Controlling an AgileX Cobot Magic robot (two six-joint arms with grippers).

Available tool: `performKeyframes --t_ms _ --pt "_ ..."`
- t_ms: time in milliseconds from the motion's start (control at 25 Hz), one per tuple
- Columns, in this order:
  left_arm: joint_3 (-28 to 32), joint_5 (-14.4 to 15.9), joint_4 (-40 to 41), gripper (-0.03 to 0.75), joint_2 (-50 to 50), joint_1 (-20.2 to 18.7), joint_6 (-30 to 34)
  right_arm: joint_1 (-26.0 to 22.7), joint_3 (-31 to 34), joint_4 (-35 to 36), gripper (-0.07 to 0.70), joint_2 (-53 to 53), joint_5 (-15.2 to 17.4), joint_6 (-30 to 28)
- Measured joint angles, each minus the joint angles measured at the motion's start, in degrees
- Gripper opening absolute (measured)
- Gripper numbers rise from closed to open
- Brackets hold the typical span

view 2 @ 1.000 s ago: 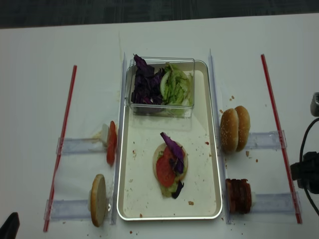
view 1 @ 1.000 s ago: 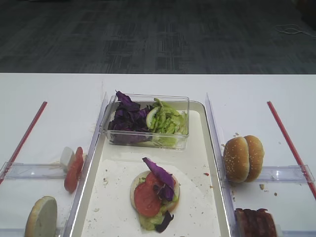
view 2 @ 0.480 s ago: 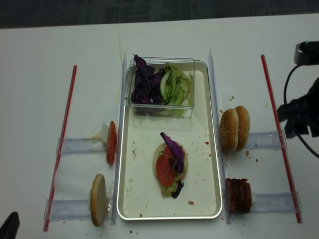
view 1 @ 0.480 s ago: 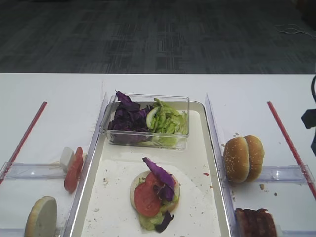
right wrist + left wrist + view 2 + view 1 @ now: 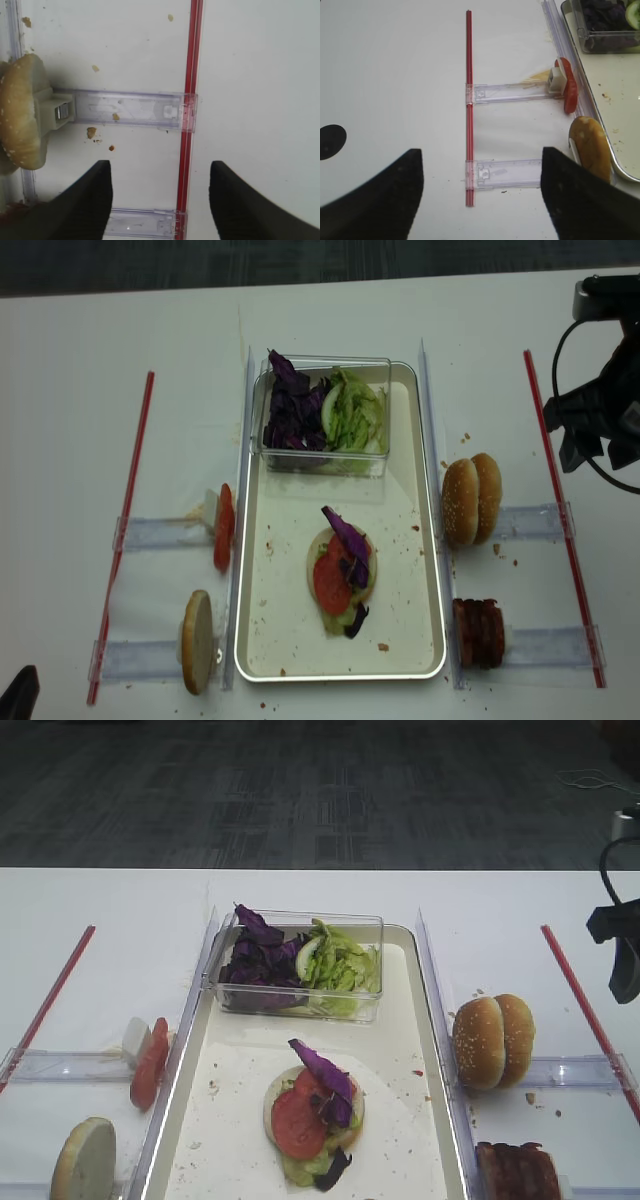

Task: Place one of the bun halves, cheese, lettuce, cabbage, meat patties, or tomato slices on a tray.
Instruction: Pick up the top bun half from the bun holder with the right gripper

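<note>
A white table (image 5: 120, 900) stands before dark grey patterned carpet (image 5: 300, 790)

A lab around me, not a kitchen, bare white table (image 5: 80, 330), red rods (image 5: 122, 520), clear acrylic holders (image 5: 150, 533) for food, grey office carpet (image 5: 300, 790) beyond, my cables (image 5: 570, 340) hanging

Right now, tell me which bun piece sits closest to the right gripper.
The sesame-seeded bun tops standing on edge right of the tray; the pale bun half lies far left.
</note>
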Motion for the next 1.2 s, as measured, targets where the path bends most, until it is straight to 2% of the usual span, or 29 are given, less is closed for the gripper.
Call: performKeyframes --t_ms 280,880,1200 --pt "0.00 0.00 0.00 0.491 0.00 0.00 0.00 0.86 0.00 0.87 0.468 0.00 0.47 0.00" --pt "0.00 0.00 0.00 0.491 0.00 0.00 0.00 17.01 0.00 8.08 0.468 0.00 -0.94 0.00" --pt "0.00 0.00 0.00 0.491 0.00 0.00 0.00 18.67 0.00 10.38 0.468 0.00 -1.96 0.00"
